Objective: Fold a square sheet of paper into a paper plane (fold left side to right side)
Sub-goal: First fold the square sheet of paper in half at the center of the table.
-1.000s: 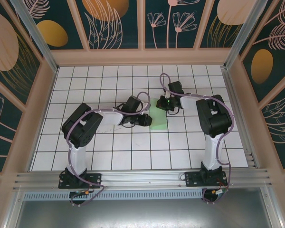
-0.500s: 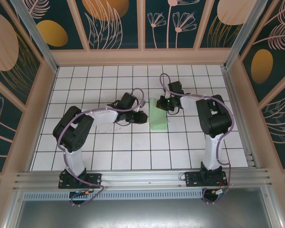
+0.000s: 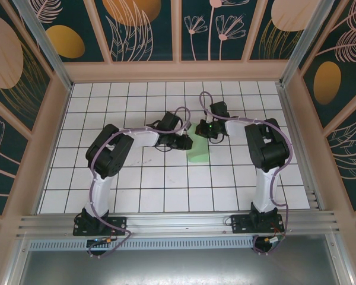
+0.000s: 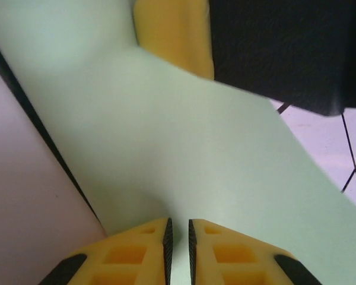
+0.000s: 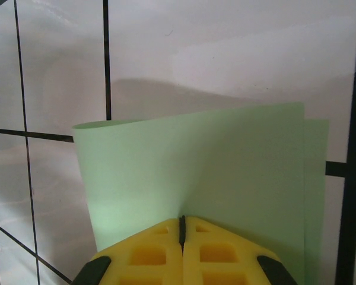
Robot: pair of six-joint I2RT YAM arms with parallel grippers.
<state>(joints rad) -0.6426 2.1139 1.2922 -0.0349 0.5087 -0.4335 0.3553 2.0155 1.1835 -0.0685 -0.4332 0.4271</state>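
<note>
The square sheet of paper (image 3: pixel 197 152) lies doubled over on the white grid table, a pale-green strip about one tile wide. My right gripper (image 3: pixel 203 130) sits at its far end, shut on the sheet's edge; in the right wrist view the paper (image 5: pixel 196 166) rises from the closed pads (image 5: pixel 181 228), its two layers slightly offset at the right. My left gripper (image 3: pixel 185 143) is moving at the strip's left edge. In the left wrist view the paper (image 4: pixel 184 148) spreads ahead of my left gripper (image 4: pixel 178 237), whose jaws stand a narrow gap apart with nothing between them.
The other arm's yellow finger (image 4: pixel 172 35) and black body (image 4: pixel 285 47) sit close above the sheet. Wooden walls (image 3: pixel 178 71) ring the grid table (image 3: pixel 166 190), with open tiles toward the near edge and the left.
My left arm swung its elbow left, then back right. Its gripper drew slightly off the paper and has now moved up to the strip's left edge. The right gripper has not moved.
</note>
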